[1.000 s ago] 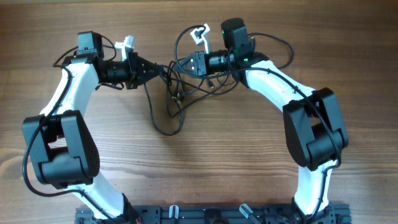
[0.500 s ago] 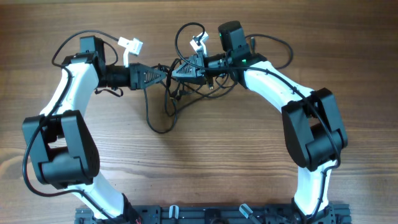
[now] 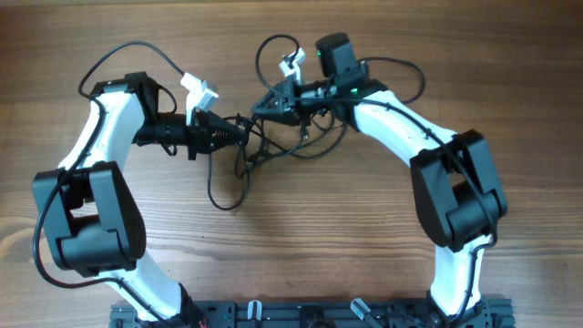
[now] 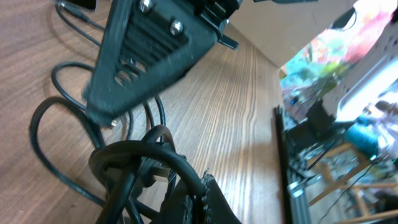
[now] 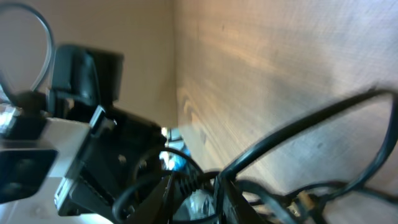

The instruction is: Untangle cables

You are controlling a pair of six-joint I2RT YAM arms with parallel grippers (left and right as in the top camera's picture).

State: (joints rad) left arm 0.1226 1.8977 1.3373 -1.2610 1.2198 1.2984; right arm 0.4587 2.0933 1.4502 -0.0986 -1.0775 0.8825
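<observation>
Left jaws: the left gripper (image 3: 239,134) is pressed together on strands of the cables (image 3: 258,146). In the left wrist view the cords (image 4: 124,168) bunch right at its fingertips.
Right jaws: the right gripper (image 3: 263,104) is nearly closed. The right wrist view shows a cord (image 5: 194,182) running between its fingers, not pinched yet, though the contact itself is blurred.
Where the cables are: in one tangle held above the table (image 3: 364,228) by the left gripper, toward 12 o'clock from the table's middle and between the two grippers.
Direction from the jaws: the knot sits at about 4 o'clock from the left fingertips and 6 o'clock from the right fingertips, touching both.
Long axis: the tangle runs from roughly 1 o'clock to 7 o'clock. A slack loop (image 3: 225,193) hangs off toward 7 o'clock and other loops spread toward 3 o'clock under the right wrist.
Nearer arm: neither, since both are already on the bundle. The slack loop lies on the left arm's side.
What the move turns on: the grippers stand close together along a 2-to-8 o'clock line. In my judgement, pulling apart along that line would tension the knot.
Count: two grippers, one tangle and one clear hanging loop. The number of separate cords cannot be told.
</observation>
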